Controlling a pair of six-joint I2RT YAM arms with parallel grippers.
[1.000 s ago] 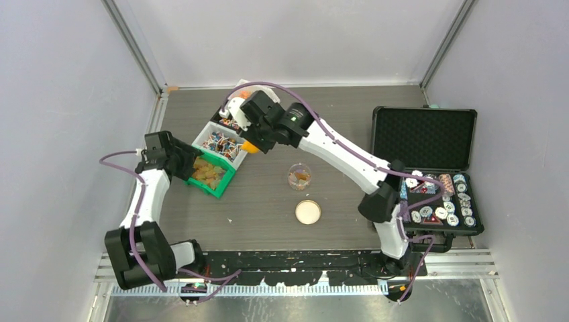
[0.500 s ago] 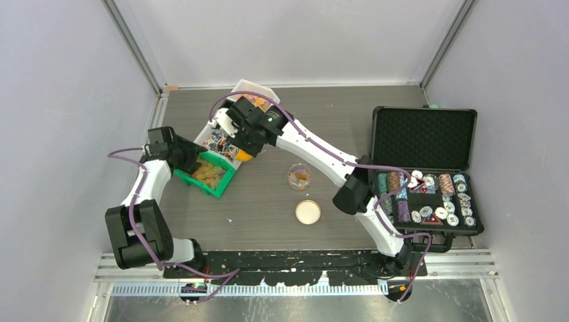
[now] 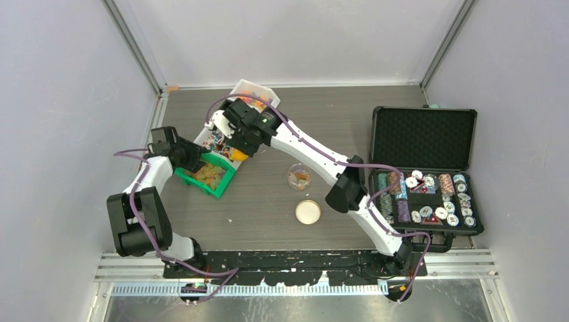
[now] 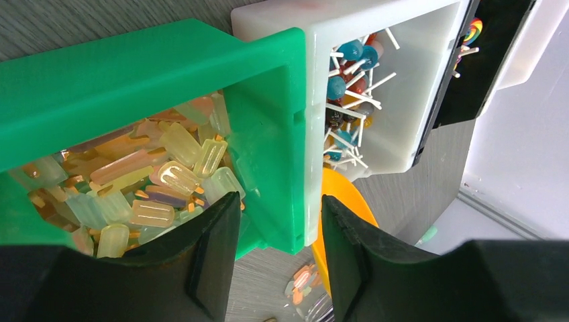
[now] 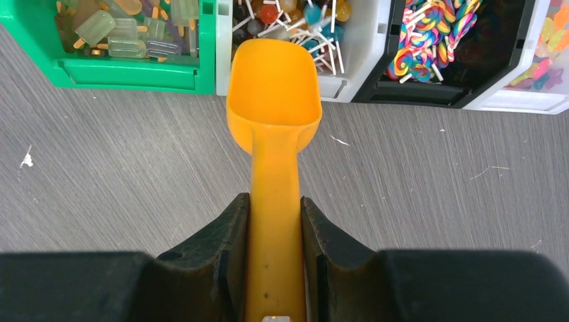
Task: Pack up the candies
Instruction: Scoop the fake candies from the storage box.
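The candies are pale yellow-orange gummy pieces (image 4: 154, 181) in a green bin (image 3: 216, 187), also in the right wrist view (image 5: 127, 30). My left gripper (image 3: 193, 161) (image 4: 278, 215) straddles the green bin's wall (image 4: 268, 154), one finger over the gummies and one outside, closing on it. My right gripper (image 3: 240, 143) (image 5: 275, 221) is shut on the handle of an empty orange scoop (image 5: 274, 87). The scoop's mouth is at the front of the white bin of lollipops (image 5: 295, 17), beside the green bin. A small glass jar (image 3: 300, 176) holds a few candies.
A black bin of rainbow lollipops (image 5: 436, 33) and another white bin (image 3: 255, 89) continue the row. A round lid (image 3: 308, 212) lies near the jar. An open black case of poker chips (image 3: 429, 194) stands at the right.
My right arm has come down and slightly left with the scoop, at the bins' front edge. My left gripper has come down slightly and closed further.
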